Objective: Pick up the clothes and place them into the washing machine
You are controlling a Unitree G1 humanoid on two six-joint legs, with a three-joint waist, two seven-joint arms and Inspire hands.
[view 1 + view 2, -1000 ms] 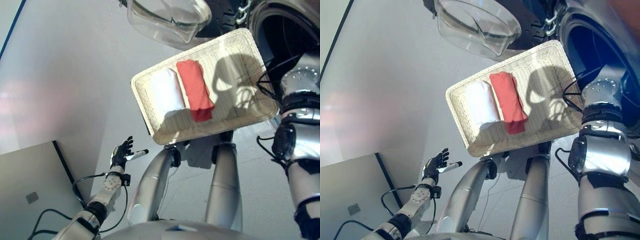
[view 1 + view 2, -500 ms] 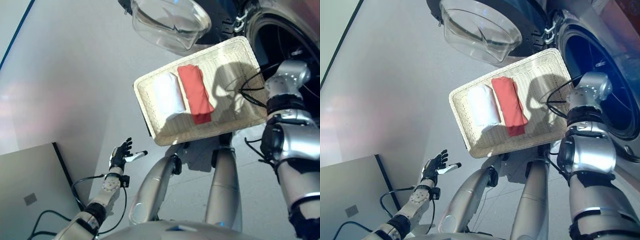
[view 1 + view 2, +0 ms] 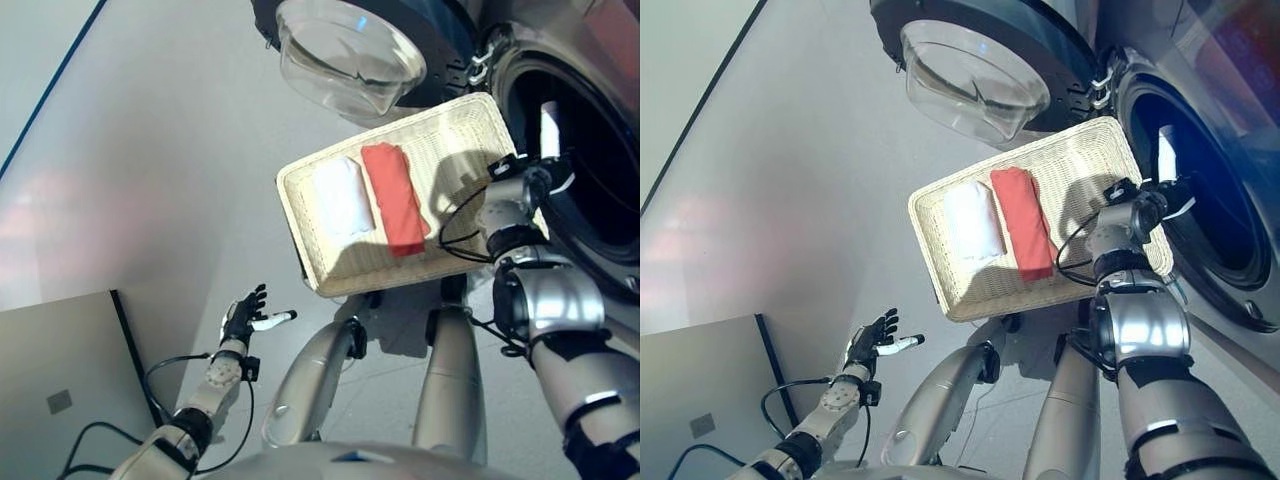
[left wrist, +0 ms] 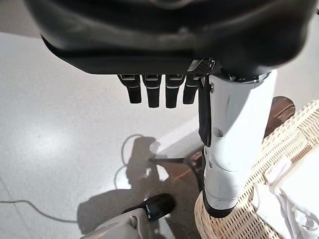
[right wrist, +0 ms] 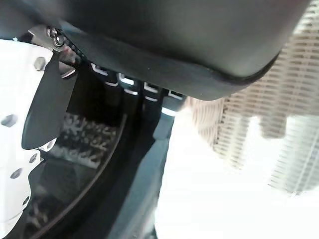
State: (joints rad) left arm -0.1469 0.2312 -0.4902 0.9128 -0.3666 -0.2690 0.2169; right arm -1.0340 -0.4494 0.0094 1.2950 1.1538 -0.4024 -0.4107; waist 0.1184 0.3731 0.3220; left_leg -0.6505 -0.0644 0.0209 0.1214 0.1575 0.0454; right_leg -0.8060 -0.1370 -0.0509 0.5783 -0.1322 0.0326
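Right hand (image 3: 1165, 192) reaches past the woven wicker basket (image 3: 940, 260) to the washer's round drum (image 3: 1200, 200); its fingers look straight, we think. Folded red cloth (image 3: 1022, 220) and white cloth (image 3: 975, 220) lie side by side in the basket. Left hand (image 3: 243, 315) hangs with fingers spread, low at left.

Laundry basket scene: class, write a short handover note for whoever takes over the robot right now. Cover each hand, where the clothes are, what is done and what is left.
Left hand: open, fingers straight, idle low over the floor, holding nothing.
Right hand: at the washing machine opening, past the basket's far edge; its fingers hold nothing.
Clothes: the white cloth and the red cloth lie folded side by side in the basket. The machine's door stands open.
Done: nothing can be confirmed as loaded.
Left: pick up both cloths and put them into the drum.
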